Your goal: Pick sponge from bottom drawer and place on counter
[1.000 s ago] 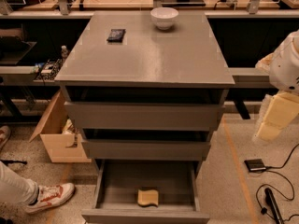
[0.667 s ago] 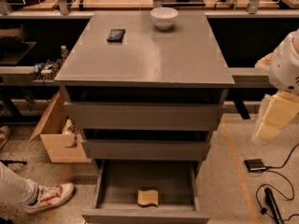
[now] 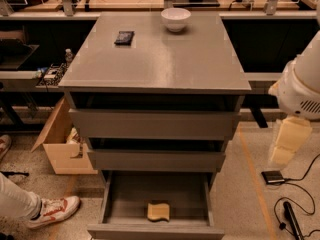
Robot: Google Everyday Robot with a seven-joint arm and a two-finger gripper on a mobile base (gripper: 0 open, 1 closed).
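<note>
Gripper (image 3: 289, 143) has dipped slightly lower and hangs right of the cabinet; open or closed, can't tell. Sponge (image 3: 158, 211), pale yellow with wavy edges, lies flat in the open bottom drawer (image 3: 125, 196), below and well left of it. Counter (image 3: 165, 59) up-left carries 1 white bowl (image 3: 175, 19).

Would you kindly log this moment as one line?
sponge: in open bottom drawer | hand: beside cabinet, away from sponge | counter: white bowl, black packet

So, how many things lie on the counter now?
2: a white bowl at the back edge of the counter, a black packet back left. None seems hidden. The hand hangs right of the cabinet.
</note>
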